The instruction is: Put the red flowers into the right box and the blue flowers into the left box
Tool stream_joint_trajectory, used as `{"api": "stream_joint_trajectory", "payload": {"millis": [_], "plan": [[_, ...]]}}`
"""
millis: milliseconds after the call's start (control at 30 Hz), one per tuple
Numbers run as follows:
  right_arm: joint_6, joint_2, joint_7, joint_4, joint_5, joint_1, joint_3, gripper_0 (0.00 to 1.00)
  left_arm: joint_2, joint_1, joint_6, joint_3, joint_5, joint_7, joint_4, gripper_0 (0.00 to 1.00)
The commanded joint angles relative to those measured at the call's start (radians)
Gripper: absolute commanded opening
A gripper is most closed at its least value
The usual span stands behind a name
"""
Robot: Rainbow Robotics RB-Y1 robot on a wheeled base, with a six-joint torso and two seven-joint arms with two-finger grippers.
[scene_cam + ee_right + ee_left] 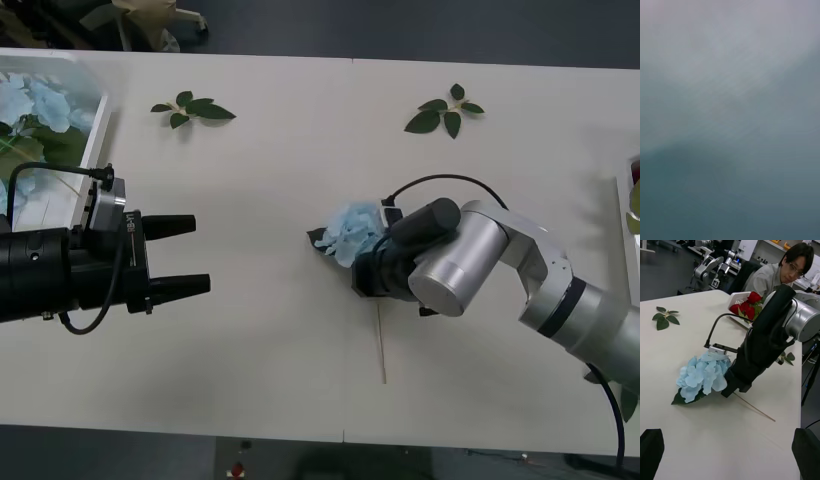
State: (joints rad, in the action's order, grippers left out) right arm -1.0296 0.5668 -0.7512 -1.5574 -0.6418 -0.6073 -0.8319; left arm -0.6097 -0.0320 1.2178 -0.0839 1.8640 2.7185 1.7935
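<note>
Jaws first: on my right gripper (pixel 372 262) they are pressed down at the blue flower (pixel 350 232) lying mid-desk, but the wrist body covers them, so I cannot tell whether they have closed on it. Its pale head sits just beyond the jaw end, its thin stem (pixel 381 345) trailing back under my arm toward the near edge of the desk (pixel 260 350). My left gripper (pixel 178 256) hovers well apart from that flower, jaws spread and holding nothing, pointed at it.

As I judge progress: other blue flowers (pixel 35 105) already lie in the left box (pixel 95 130) behind my left jaws, and red flowers (pixel 748 306) sit in the right box (pixel 738 298) beyond my right arm. This one hydrangea looks like the last loose bloom.

Two leaf sprigs (pixel 192 109) lie farther off. Both boxes are cut off, so counts are uncertain, and my right wrist view is only a grey blur.
</note>
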Motion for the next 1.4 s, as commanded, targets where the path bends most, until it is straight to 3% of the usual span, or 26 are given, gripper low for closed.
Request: {"api": "stream_joint_trajectory", "payload": {"millis": [33, 67, 333, 500, 800, 1067, 1400], "plan": [[0.006, -0.030, -0.051, 0.002, -0.001, -0.025, 0.013, 0.05, 0.005, 0.024, -0.004, -0.016, 0.014, -0.013, 0.030, 1.00], [0.006, -0.028, -0.054, 0.005, 0.001, -0.026, 0.013, 0.00, 0.005, 0.024, -0.004, -0.016, 0.014, -0.013, 0.030, 1.00], [0.014, -0.002, -0.086, -0.009, -0.012, -0.037, 0.013, 0.00, 0.005, 0.024, -0.004, -0.016, 0.014, -0.013, 0.030, 1.00], [0.037, 0.084, -0.134, -0.113, -0.056, -0.037, 0.022, 0.00, 0.005, 0.024, -0.004, -0.016, 0.014, -0.013, 0.030, 1.00], [0.069, 0.216, -0.451, -0.305, -0.311, 0.075, 0.277, 0.00, 0.005, 0.024, -0.004, -0.016, 0.014, -0.013, 0.030, 1.00], [0.069, 0.154, -0.777, -0.403, -0.572, 0.212, 0.542, 0.00, 0.005, 0.024, -0.004, -0.016, 0.014, -0.013, 0.030, 1.00], [-0.053, 0.004, -1.237, -0.403, -0.739, 0.225, 0.705, 0.00, 0.005, 0.024, -0.004, -0.016, 0.014, -0.013, 0.030, 1.00]]}}
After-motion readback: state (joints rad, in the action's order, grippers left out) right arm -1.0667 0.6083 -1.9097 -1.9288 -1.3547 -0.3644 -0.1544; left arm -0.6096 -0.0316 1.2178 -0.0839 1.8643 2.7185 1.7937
